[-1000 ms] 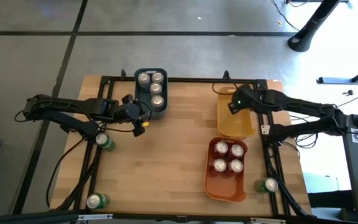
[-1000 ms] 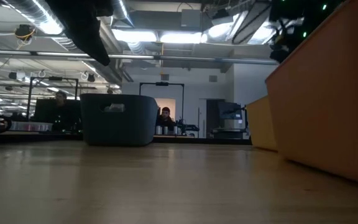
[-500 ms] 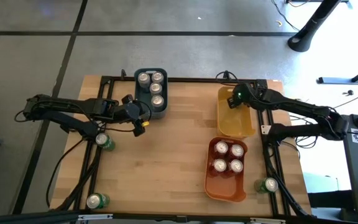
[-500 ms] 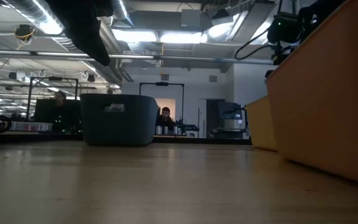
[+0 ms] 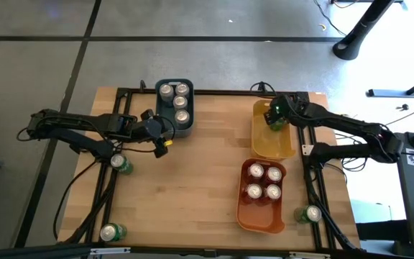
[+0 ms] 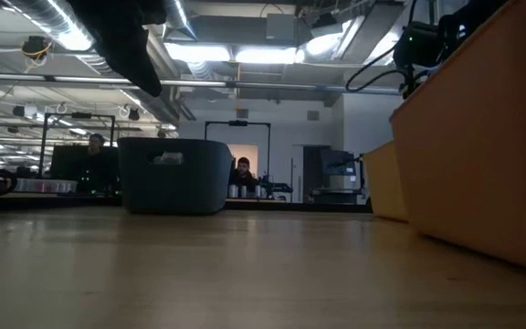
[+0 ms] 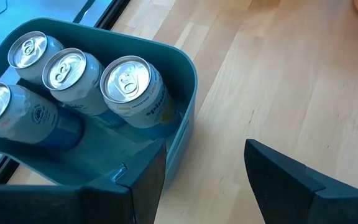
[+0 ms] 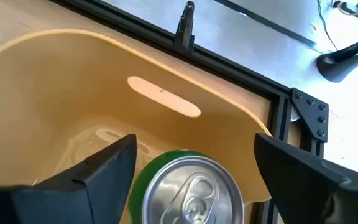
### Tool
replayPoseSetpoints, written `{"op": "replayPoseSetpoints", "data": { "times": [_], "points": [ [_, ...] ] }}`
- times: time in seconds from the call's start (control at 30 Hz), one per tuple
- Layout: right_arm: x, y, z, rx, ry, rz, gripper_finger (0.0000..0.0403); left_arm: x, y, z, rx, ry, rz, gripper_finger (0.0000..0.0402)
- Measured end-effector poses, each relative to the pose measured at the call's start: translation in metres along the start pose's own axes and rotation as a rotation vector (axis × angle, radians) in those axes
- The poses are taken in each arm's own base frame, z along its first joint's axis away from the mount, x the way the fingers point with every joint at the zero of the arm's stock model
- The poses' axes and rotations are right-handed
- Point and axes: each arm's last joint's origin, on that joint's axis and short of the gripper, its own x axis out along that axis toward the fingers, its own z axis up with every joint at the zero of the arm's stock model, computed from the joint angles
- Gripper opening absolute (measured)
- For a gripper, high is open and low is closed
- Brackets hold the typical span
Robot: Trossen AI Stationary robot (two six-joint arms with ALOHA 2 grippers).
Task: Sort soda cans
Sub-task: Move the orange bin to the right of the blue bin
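Observation:
My right gripper (image 5: 277, 114) (image 8: 194, 146) hangs open over the far end of the yellow bin (image 5: 272, 145). A green can (image 8: 188, 186) (image 5: 276, 123) with a silver top stands upright in that bin, between the spread fingers. My left gripper (image 5: 161, 134) (image 7: 204, 180) is open and hovers at the near end of the blue-grey bin (image 7: 185, 68), which holds several silver cans (image 7: 126, 84). The orange bin (image 5: 261, 217) holds several red cans (image 5: 264, 181). Three green cans stand on the table (image 5: 121, 165) (image 5: 111, 232) (image 5: 311, 214). My right gripper's fingers (image 8: 104, 165) stand on either side of the green can's top rim (image 8: 148, 171), coming from above. I cannot tell whether they touch it. The can stands upright in the yellow bin.
A black frame rail (image 5: 221, 92) runs along the table's far edge, and its corner bracket (image 8: 309, 112) sits just beyond the yellow bin. Bare wood lies between the blue-grey bin and the yellow and orange bins. People sit in the room beyond the table.
My right gripper has shifted slightly toward the table's far edge above the yellow bin, and the green can now shows beneath it in the high view. My left arm has kept still.

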Motion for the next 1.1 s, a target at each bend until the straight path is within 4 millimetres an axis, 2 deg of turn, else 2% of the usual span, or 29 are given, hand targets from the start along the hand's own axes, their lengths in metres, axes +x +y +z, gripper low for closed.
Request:
{"op": "replayPoseSetpoints", "data": {
  "times": [0.1, 0.23, 0.33, 0.43, 0.67, 0.9, 1.0, 1.1],
  "points": [
    [-0.013, -0.001, 0.012, -0.018, 0.009, 0.044, 0.0322, 0.000, 0.000, 0.000, -0.012, 0.000, 0.000, 0.0208],
    [-0.045, -0.003, 0.032, -0.054, 0.074, 0.222, 0.0322, 0.000, 0.000, 0.000, -0.023, 0.000, 0.000, 0.0208],
    [-0.075, 0.009, 0.038, -0.116, 0.111, 0.454, 0.0322, 0.000, 0.000, 0.000, -0.025, 0.000, 0.000, 0.0208],
    [-0.104, 0.028, 0.033, -0.185, 0.131, 0.651, 0.0323, 0.000, -0.002, 0.000, -0.021, 0.000, -0.007, 0.0208],
    [-0.161, 0.069, -0.015, -0.399, 0.161, 0.908, 0.0323, -0.007, -0.016, -0.002, -0.012, -0.029, -0.066, 0.0208],
    [-0.215, 0.110, -0.070, -0.473, 0.156, 1.152, 0.0323, -0.018, -0.037, 0.000, -0.013, -0.114, -0.165, 0.0208],
    [-0.228, 0.132, -0.094, -0.509, 0.106, 1.194, 0.0323, -0.022, -0.047, 0.001, -0.012, -0.158, -0.206, 0.0208],
    [-0.228, 0.152, -0.116, -0.559, 0.079, 1.158, 0.0323, -0.022, -0.060, 0.002, -0.002, -0.181, -0.241, 0.0208]
  ]
}}
